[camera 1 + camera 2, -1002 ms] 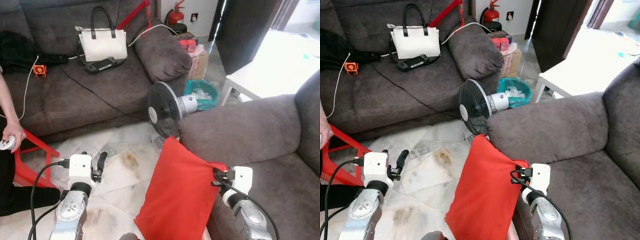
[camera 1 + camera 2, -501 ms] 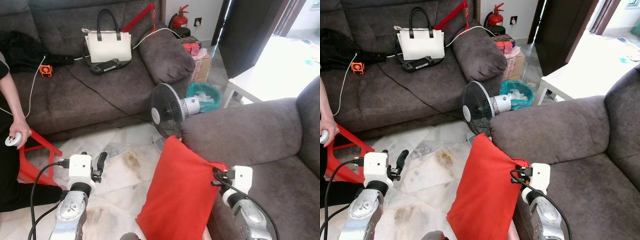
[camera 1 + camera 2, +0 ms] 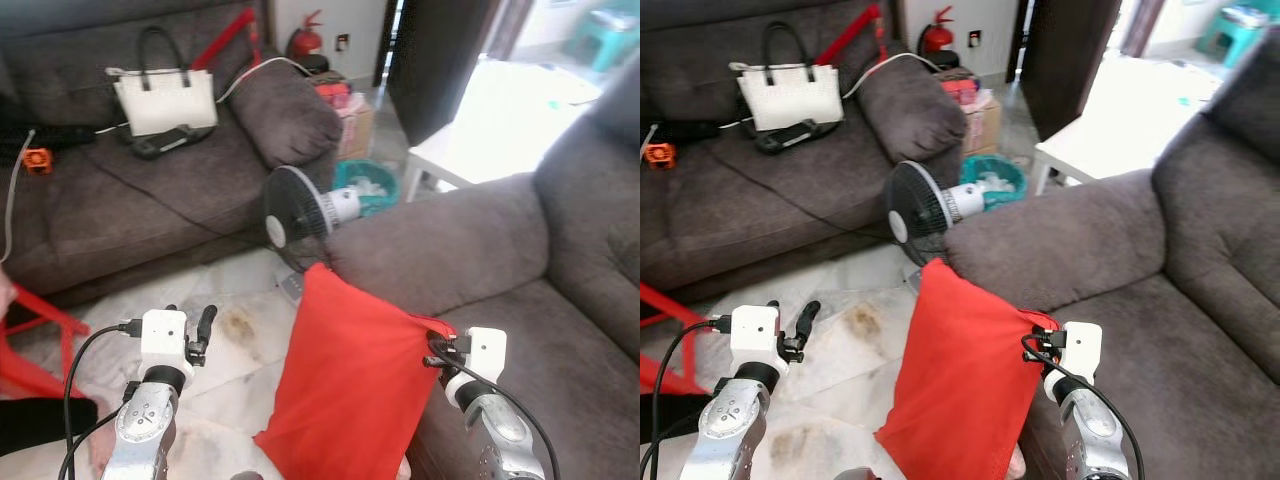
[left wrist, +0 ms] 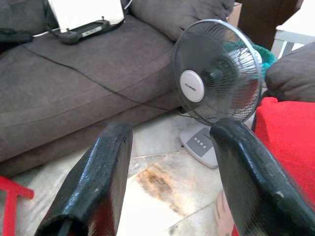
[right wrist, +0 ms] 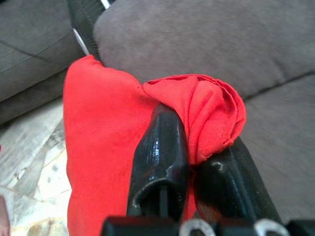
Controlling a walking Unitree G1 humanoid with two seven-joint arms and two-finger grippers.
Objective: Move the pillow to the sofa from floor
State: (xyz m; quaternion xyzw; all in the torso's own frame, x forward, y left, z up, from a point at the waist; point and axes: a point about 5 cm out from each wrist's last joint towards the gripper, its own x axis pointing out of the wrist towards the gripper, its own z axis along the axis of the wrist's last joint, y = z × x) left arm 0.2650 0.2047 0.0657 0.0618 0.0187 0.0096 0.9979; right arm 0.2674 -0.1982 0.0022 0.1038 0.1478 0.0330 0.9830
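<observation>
Your right claw (image 5: 197,162) is clenched on a bunched corner of the red pillow (image 3: 350,390), which hangs at 6 o'clock against the near sofa (image 3: 560,300) front. Your left claw (image 4: 172,172) is spread, holding nothing, above the floor (image 3: 240,330) facing the fan (image 3: 295,215).

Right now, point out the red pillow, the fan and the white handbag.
red pillow (image 3: 350,380), left eye view, middle of its face
fan (image 3: 288,218), left eye view, grille centre
white handbag (image 3: 165,100), left eye view, front panel

**Supports and their loads**

Marble floor (image 3: 240,300): standing fan (image 3: 295,215), teal bin (image 3: 365,185), cardboard box (image 3: 352,118), white table (image 3: 470,150).
Far sofa (image 3: 150,190), seat: white handbag (image 3: 165,98), black cable (image 3: 180,170), orange device (image 3: 37,159).
</observation>
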